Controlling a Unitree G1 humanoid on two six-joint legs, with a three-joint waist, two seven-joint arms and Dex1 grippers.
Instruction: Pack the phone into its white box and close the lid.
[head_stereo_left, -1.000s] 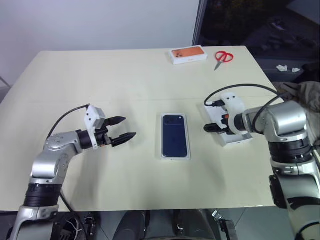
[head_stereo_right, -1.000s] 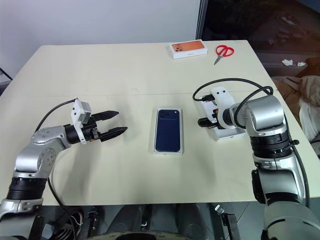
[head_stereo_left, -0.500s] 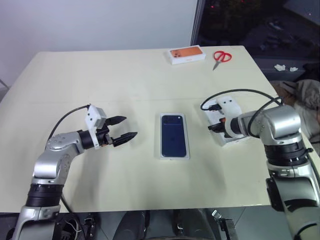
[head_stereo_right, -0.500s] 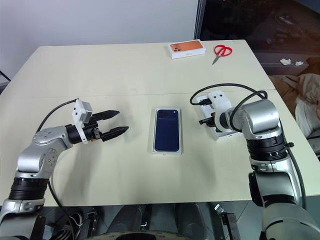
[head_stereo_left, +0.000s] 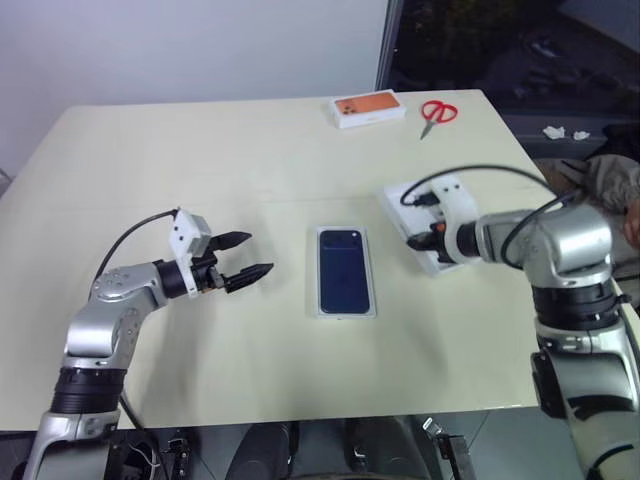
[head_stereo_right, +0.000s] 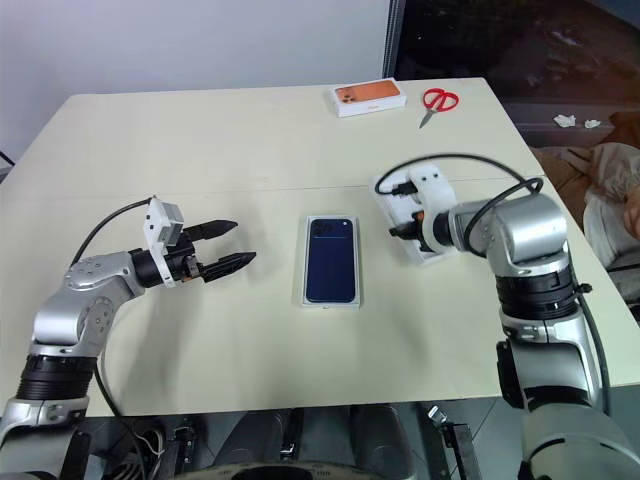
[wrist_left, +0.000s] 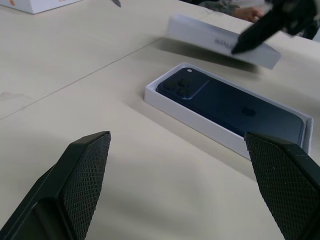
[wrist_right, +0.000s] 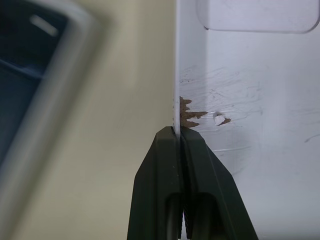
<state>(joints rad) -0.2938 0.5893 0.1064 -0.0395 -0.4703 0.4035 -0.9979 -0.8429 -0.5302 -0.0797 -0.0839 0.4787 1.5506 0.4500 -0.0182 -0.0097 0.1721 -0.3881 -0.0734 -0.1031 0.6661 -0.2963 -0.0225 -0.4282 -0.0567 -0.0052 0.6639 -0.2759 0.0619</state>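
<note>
Phone (head_stereo_left: 345, 271) seated back-up in the white box (head_stereo_left: 346, 313), camera cluster toward the far edge of the desk (head_stereo_left: 200, 150). Box placed near the centre of the desk, slightly closer to the near edge, long sides running near-to-far.

Right gripper (head_stereo_right: 396, 230) closed tight on the thin side wall of the lid (head_stereo_right: 402, 218); wall pinched between both fingers (wrist_right: 170, 165), with a small torn brown patch in the cardboard just past the fingertips. Lid held open side up, plain white interior showing, raised clear of the desk surface in the left wrist view, tilted. Positioned just right of the box, apart from it, toward the right edge of the desk.

Left gripper (head_stereo_left: 247, 256) spread wide, nothing between the fingers (wrist_left: 85, 175), hovering above the desk left of the box, well apart from it, pointed toward it.

Orange-topped box (head_stereo_left: 369, 108) lying near the far edge of the desk, toward the far right corner. Red-handled scissors (head_stereo_left: 435, 113) just beside it, closer to that corner.
</note>
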